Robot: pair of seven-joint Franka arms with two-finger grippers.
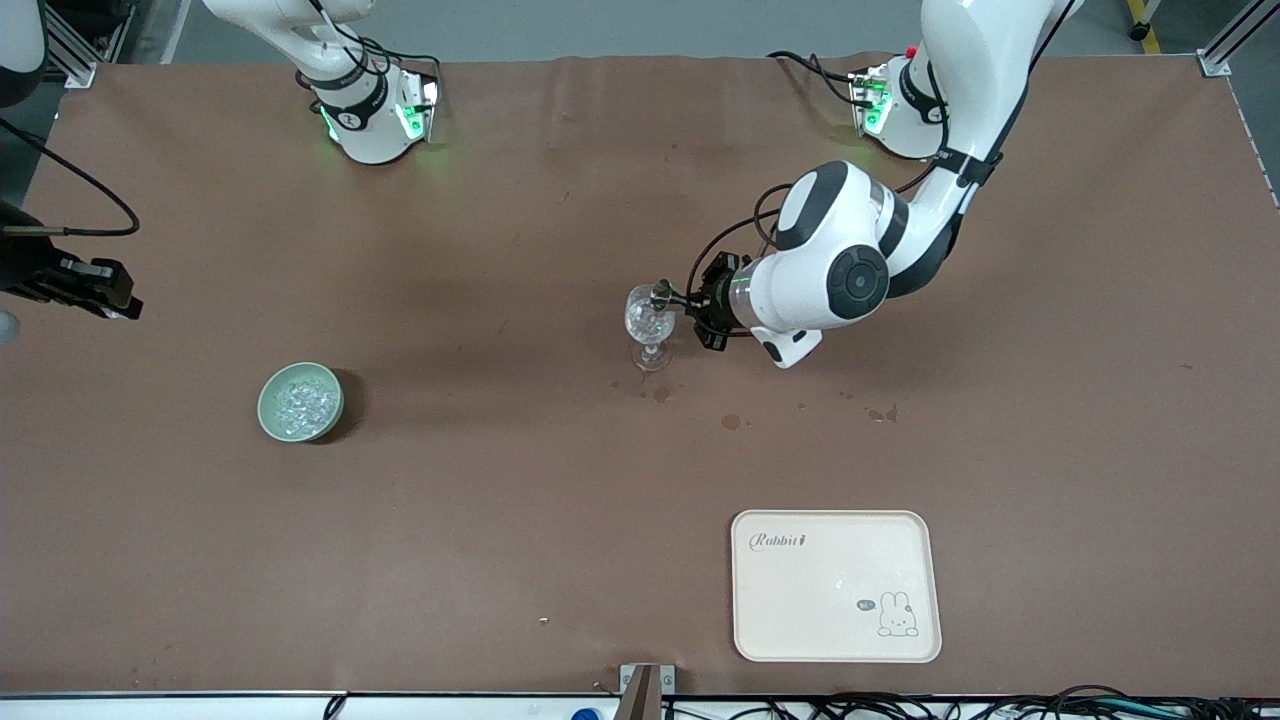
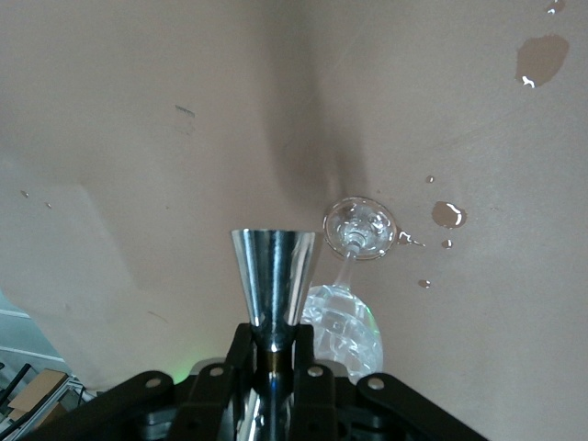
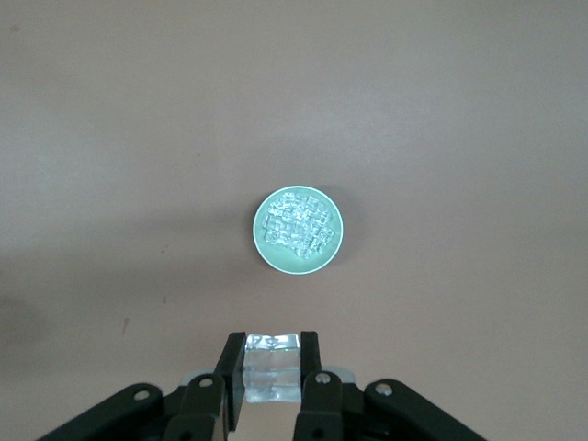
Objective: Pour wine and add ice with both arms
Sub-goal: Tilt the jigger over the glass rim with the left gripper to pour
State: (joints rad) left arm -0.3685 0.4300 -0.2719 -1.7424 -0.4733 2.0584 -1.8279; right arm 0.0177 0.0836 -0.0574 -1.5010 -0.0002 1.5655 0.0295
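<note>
Flanking glass (image 1: 650, 325): bowl (image 1: 300, 402), tray (image 1: 836, 585)

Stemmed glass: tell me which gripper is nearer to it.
Left. The left gripper holds a metal jigger right at the stemmed glass; the right gripper, shut on an ice cube, is above the green bowl.

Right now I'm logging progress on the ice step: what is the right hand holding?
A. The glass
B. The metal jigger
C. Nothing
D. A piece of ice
D: in the right wrist view the right hand is shut on a clear ice chunk, high over the bowl of ice.
</note>
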